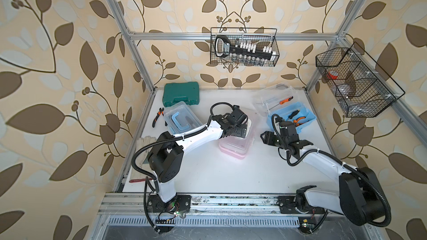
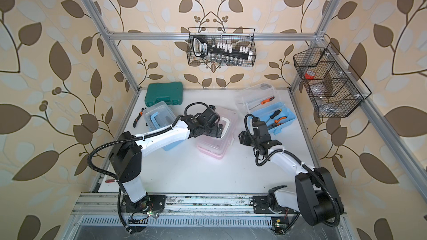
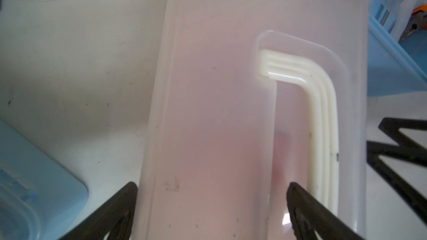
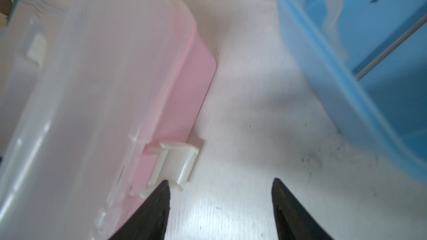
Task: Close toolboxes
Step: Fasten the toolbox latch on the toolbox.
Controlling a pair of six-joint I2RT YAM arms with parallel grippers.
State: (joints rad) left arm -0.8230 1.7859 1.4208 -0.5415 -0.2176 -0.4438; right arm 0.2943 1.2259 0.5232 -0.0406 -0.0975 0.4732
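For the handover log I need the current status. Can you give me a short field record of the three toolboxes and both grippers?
pink toolbox: lid down; white latch sticks out, seemingly unfastened
blue toolbox near right arm: lid open, tools inside
blue toolbox near left arm: lid down; latching unclear
left gripper: open, over the pink toolbox lid
right gripper: open, one finger beside the white latch

pink toolbox [image 1: 233, 151]: lid top partly hidden under left end effector [image 1: 240, 132]
lidded blue toolbox [image 1: 182, 116]: near end hidden behind left arm [image 1: 198, 137]
side wire basket [image 1: 328, 65]: lower contents too blurred to identify
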